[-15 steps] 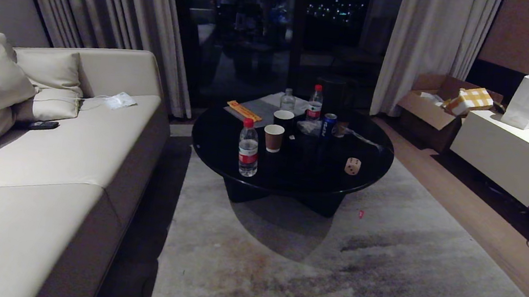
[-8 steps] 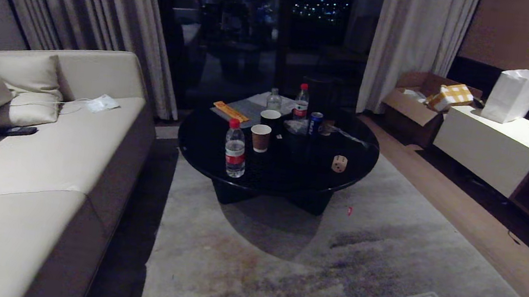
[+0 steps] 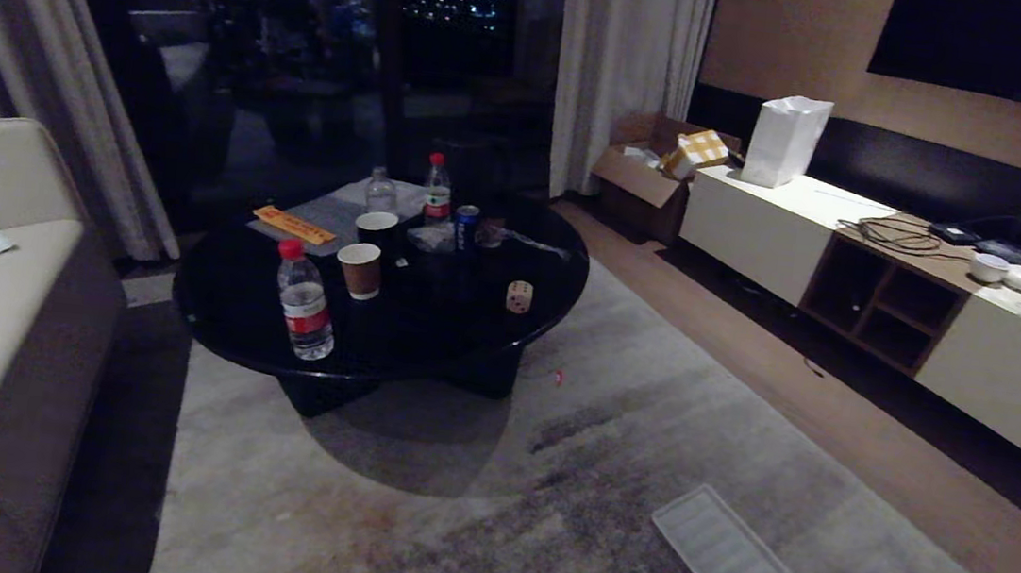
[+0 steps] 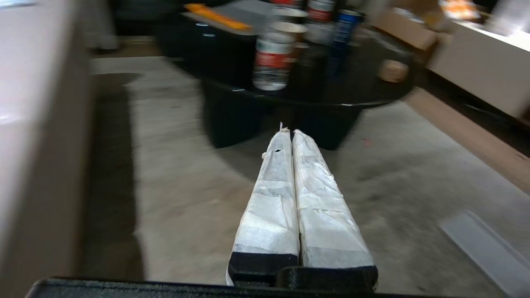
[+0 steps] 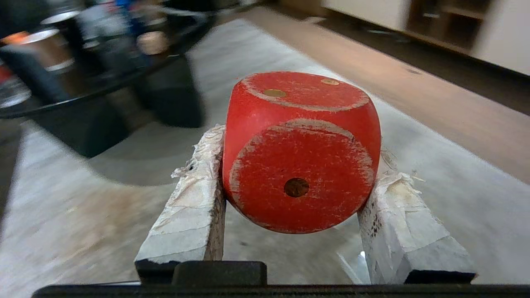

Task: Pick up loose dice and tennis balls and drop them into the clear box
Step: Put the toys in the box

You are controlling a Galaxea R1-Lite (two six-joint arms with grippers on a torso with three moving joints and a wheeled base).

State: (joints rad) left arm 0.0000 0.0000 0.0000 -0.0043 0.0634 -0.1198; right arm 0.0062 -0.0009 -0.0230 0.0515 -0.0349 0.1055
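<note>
While the right gripper (image 5: pixel 292 182) clamps the red die (image 5: pixel 301 151) between its 2 taped fingers, held above the rug (image 3: pixel 468 510), the face toward the wrist camera shows 1 pip and the top face shows 2. Left gripper (image 4: pixel 292 134) hangs over the rug with its fingers pressed together, holding nothing. On the round black table (image 3: pixel 232 314) a beige die (image 3: pixel 519 297) sits near the right edge, well apart from both grippers. Near the far edge a blue can (image 3: pixel 466 227) carries lettering too small to read; the red label on the water bottle (image 3: pixel 304 312) at the near edge is unreadable too. A ribbed clear lid (image 3: pixel 727 560) lies on the rug.
</note>
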